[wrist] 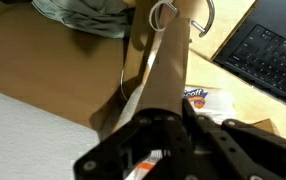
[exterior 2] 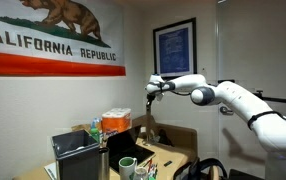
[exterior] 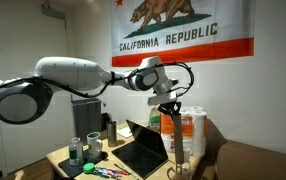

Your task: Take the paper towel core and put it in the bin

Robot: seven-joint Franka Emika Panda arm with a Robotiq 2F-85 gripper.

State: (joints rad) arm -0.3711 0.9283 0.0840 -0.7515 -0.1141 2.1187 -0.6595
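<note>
The California flag (exterior: 183,30) filled the wall, and under it the arm (exterior: 73,75) stretched right across the table. The bin (exterior: 86,115), tall and dark grey, stood well apart from the action, at the far side of the table from the gripper (exterior: 171,108). A pack of towel rolls (exterior: 191,130) sat just behind the gripper, and an open laptop (exterior: 143,150) lay between it and the bin. The paper towel core (exterior: 180,148) hung upright, long axis vertical, straight below the fingers. In the wrist view the core (wrist: 168,75) ran away from the gripper, and the fingers looked clamped on its top end. The carry would have to clear the laptop screen and the cups (exterior: 78,150) near the bin.
</note>
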